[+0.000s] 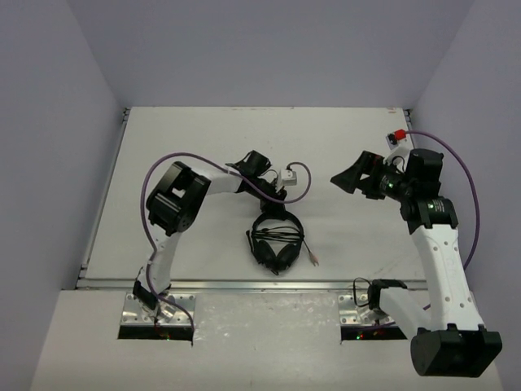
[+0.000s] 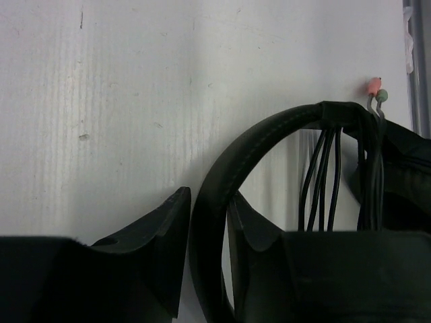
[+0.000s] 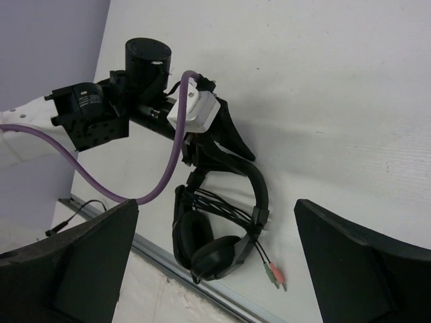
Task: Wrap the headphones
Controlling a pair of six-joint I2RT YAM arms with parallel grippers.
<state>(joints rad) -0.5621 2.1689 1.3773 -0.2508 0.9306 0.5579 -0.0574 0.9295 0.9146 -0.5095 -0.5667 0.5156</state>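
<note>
Pale lavender walls close in a white tabletop (image 1: 187, 147). On the left, the left arm bends over the surface, with a purple cable (image 1: 175, 159) looping from its base to its wrist. The left pincer (image 2: 210, 202) is down at the far end of the headphones (image 1: 277, 240). In the left wrist view its 2 fingers (image 2: 158, 245) straddle the black headband (image 2: 256, 131), 1 on each side and very close to it. I cannot tell whether they are pressing on the band or have slackened off it.

The headphones lie flat near the middle of the tabletop, a little toward the near edge. The headband arcs away from the arms and the 2 earcups (image 3: 202, 249) sit together on the near side. Several strands of thin black cable (image 2: 323, 175) run across the band's opening. The pink and green plugs (image 2: 376, 91) rest on the tabletop just right of the headset.

Further right, the right pincer (image 1: 342, 177) hangs above the surface, well apart from the headphones, with its fingers spread wide and nothing between them. A small red plug (image 1: 399, 134) sits on the right arm's wrist camera.
</note>
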